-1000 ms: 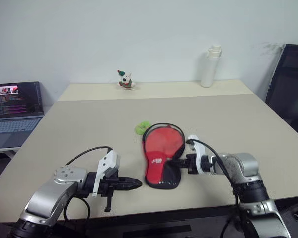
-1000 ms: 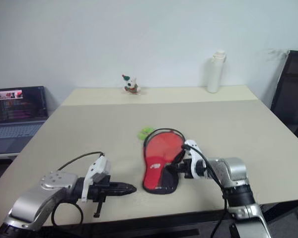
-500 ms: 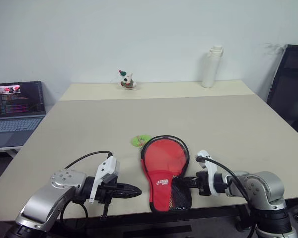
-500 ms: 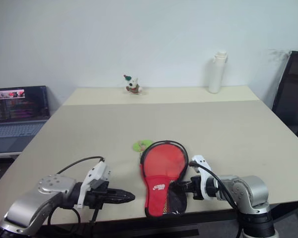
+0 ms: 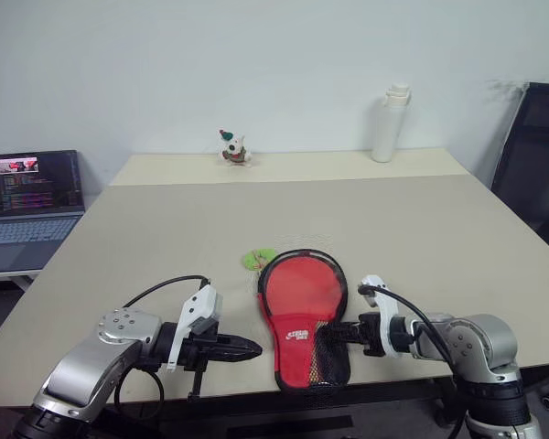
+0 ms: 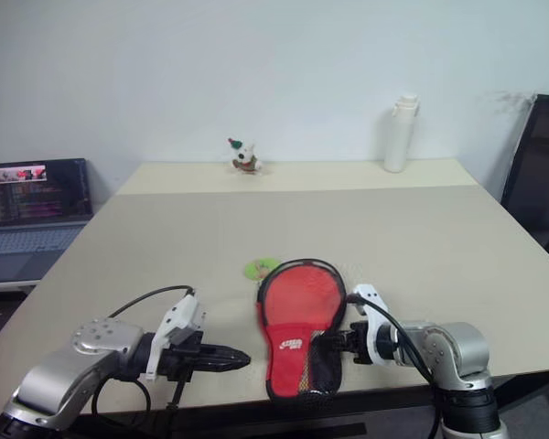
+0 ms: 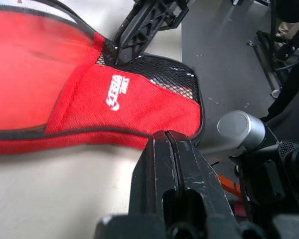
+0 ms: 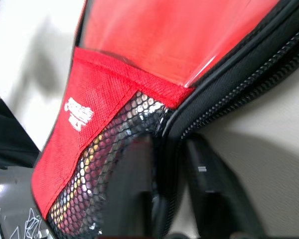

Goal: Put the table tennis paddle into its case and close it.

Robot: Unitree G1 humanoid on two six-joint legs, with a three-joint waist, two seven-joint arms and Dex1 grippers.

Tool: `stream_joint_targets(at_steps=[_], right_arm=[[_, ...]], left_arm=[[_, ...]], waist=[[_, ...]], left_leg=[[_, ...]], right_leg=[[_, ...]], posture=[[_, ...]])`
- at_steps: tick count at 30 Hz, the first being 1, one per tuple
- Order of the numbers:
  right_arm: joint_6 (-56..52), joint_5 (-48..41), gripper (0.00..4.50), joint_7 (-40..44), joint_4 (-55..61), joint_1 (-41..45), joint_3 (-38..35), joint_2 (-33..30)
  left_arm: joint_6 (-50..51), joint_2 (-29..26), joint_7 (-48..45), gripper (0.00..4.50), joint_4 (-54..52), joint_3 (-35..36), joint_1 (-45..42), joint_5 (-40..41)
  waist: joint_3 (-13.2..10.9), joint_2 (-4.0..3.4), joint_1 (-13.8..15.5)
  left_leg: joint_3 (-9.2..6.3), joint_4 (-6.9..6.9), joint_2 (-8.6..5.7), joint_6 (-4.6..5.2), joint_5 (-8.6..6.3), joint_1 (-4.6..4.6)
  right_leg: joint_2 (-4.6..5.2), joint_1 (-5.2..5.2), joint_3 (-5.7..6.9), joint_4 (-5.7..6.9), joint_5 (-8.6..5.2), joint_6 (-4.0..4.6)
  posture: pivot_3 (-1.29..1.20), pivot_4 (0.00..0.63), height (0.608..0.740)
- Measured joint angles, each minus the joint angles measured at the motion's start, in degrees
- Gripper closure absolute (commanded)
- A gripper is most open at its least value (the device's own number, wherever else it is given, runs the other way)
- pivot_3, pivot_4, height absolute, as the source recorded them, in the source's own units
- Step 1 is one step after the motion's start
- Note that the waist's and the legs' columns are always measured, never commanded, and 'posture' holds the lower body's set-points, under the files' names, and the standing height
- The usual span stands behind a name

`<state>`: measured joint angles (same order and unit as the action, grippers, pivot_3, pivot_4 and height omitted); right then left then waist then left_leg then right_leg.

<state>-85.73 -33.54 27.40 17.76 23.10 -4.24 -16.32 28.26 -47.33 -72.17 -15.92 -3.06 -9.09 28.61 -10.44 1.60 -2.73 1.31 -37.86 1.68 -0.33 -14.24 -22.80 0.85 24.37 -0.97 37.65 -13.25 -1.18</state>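
Two claws: right gripper [image 5: 332, 335] pinches the case [image 5: 304, 311] edge; left gripper [image 5: 252, 347], clenched empty, sits beside it

A: We see the case [image 5: 302, 320] red on its upper side, with a white logo, black mesh at the narrow end and a black zip edge.
B: We also note a small green charm [image 5: 254, 260] on the beige counter [image 5: 421, 229].
A: Behind, we make out a white bottle [image 5: 388, 123] and a white, red and green toy figure [image 5: 231, 147].
B: The hands are black; the left hand [image 5: 252, 347] has a white mount.
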Motion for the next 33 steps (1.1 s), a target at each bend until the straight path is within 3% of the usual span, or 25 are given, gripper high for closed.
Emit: stream_joint_targets(at_steps=[6, 15, 18, 22, 29, 33], right_arm=[[-1.4, -2.0, 0.39, -0.5, 8.7, -0.7, -4.1, -4.4], [-2.2, -5.9, 0.39, -0.1, 16.0, 1.6, -9.1, -9.0], [0.3, -5.4, 0.36, -1.3, 14.9, 3.0, -7.8, -8.4], [3.0, -4.6, 0.36, -2.7, 12.6, 4.6, -5.1, -7.0], [8.0, -3.4, 0.36, -4.2, 9.4, 7.0, 0.5, -4.0], [9.5, -3.0, 0.36, -5.3, 8.5, 7.0, 1.9, -3.2]], left_arm=[[0.7, 1.2, 3.2, 4.50, -0.1, 0.6, 0.1, 0.3], [5.1, 6.6, 14.2, 4.50, 5.2, 4.7, -7.0, 0.7], [3.6, 7.9, 17.3, 3.92, 12.1, 4.5, -13.2, -2.4], [1.1, 10.1, 20.1, 2.49, 20.8, 3.2, -19.9, -6.7], [-3.8, 19.2, 28.6, 0.02, 44.8, 0.9, -33.5, -14.9], [-6.1, 21.6, 27.8, 0.02, 56.7, 0.7, -38.5, -16.8]], waist=[[0.0, 0.00, 0.8], [0.0, 0.02, 1.0], [0.0, 0.03, 0.9], [0.0, 0.03, 1.0], [0.0, 0.06, 1.1], [0.0, 0.06, 1.0]], left_leg=[[-0.01, 0.02, -0.03, 0.00, 0.00, -0.06], [-0.10, -0.01, -0.06, 0.00, 0.00, -0.06], [-0.08, -0.01, -0.07, 0.01, 0.00, -0.05], [-0.06, 0.01, -0.06, 0.01, -0.01, -0.12], [-0.04, -0.02, -0.11, 0.02, -0.01, -0.18], [0.01, 0.00, -0.10, 0.04, -0.03, -0.22]], right_leg=[[0.06, 0.02, 0.03, -0.07, -0.01, -0.02], [0.04, -0.03, 0.11, -0.08, 0.00, -0.02], [-0.01, -0.03, 0.09, -0.06, 0.00, -0.03], [-0.02, 0.01, 0.08, -0.09, 0.00, -0.03], [0.02, -0.01, 0.13, -0.14, 0.04, -0.08], [0.02, 0.02, 0.15, -0.23, 0.04, -0.08]], posture=[[0.00, 0.150, 0.740], [0.00, 0.150, 0.740], [0.00, 0.150, 0.740], [0.00, 0.150, 0.740], [0.00, 0.150, 0.740], [0.00, 0.150, 0.740]])
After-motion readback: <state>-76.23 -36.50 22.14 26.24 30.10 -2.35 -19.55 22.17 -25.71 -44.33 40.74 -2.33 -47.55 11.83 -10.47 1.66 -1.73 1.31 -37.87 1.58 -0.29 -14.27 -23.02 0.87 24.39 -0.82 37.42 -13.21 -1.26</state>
